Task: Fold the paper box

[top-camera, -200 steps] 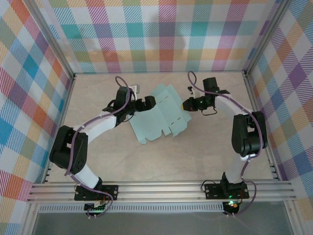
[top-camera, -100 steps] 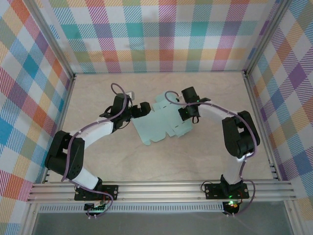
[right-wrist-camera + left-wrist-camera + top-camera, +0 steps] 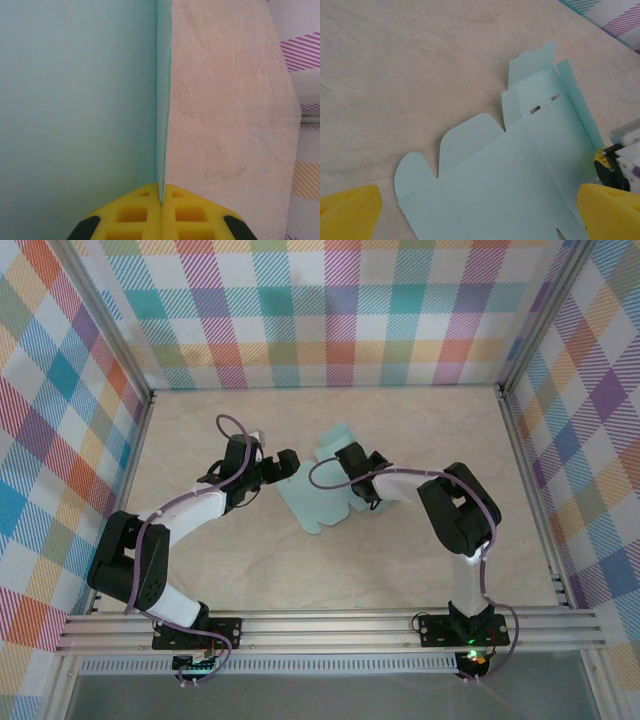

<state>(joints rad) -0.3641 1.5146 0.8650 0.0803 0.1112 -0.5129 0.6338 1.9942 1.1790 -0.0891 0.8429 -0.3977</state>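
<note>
- Paper box (image 3: 322, 502): a pale mint die-cut sheet, unassembled, lying mostly flat on the table (image 3: 420, 430) at mid-field between the two arms.
- From the left wrist, two rounded flaps (image 3: 465, 137) lie flat at the sheet's edge. A pair of small slots (image 3: 542, 102) is cut in the far panel, and a notched tab (image 3: 532, 62) beyond them is tilted up off the table.
- Right gripper (image 3: 161, 197): its yellow pads are closed together on the thin edge of the card. The sheet runs away from the pads on one side, bare table on the other.
- Left gripper (image 3: 480, 212): spread fully wide and holding nothing. Its two yellow fingertips (image 3: 350, 212) straddle the near part of the sheet; I cannot tell whether they touch it.
- Step in hand (judgement): an early fold. The right arm has hold of one long side strip, which already stands up along its crease. No other walls are standing yet, so most of the task is ahead.
- Next move calls for (judgement): the left gripper should pin the base panel near the crease so the sheet does not slide. The right arm then swings the pinched strip further over, keeping the fold on the scored line.
- Risk (judgement): thin card may buckle off the crease, or the whole sheet may drag if it is left unpinned.
- Writing: none readable on the card, pads or arms. The plaid walls carry pattern only.
</note>
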